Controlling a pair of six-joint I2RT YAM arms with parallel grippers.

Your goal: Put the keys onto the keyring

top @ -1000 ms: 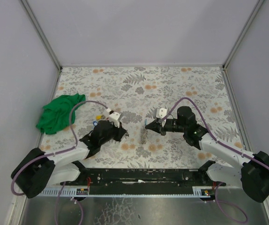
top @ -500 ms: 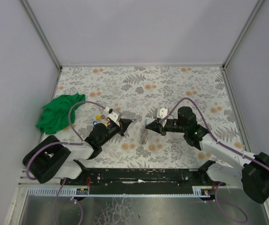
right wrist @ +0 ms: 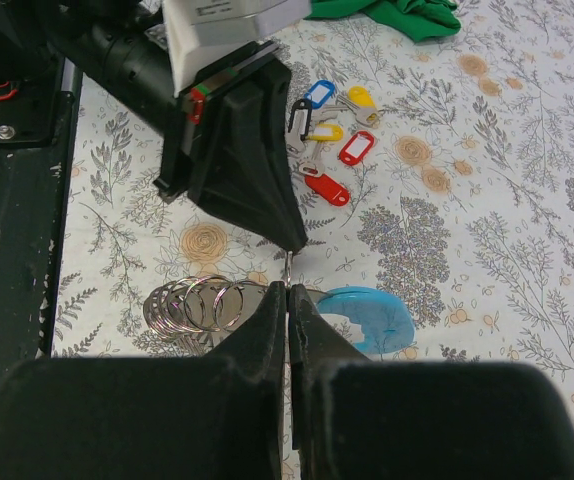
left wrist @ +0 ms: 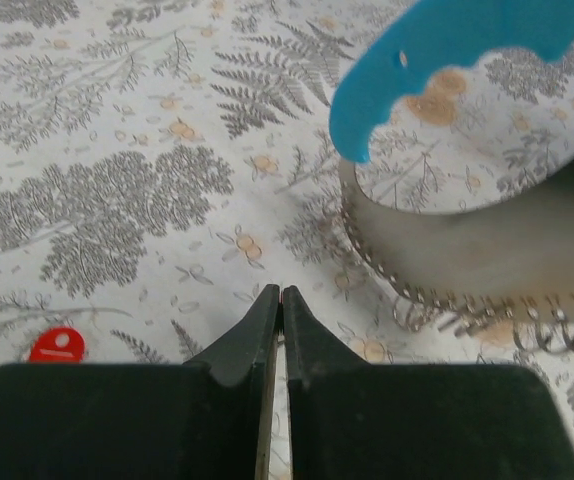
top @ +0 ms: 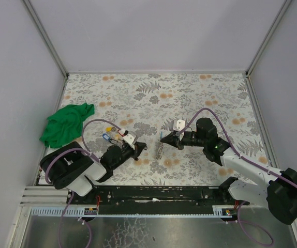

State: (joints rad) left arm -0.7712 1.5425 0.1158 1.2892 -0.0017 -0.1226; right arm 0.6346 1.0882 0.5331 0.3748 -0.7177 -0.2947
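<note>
keyring (left wrist: 447, 40) cut off by top and right edges, red key tag (left wrist: 57, 344) partly behind left fingers (left wrist: 239, 348), green cloth (right wrist: 397, 14) cropped at top in right wrist view

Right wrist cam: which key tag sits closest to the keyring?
The lower red tag, at the cluster's edge toward the keyring's blue arc. The other red tag and the rest of the cluster lie farther off.

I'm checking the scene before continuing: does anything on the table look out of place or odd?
Nothing looks spilled or damaged. Only the green cloth, crumpled at the left edge of the table, seems unrelated; the keys lie clustered, the keyring apart from them.
</note>
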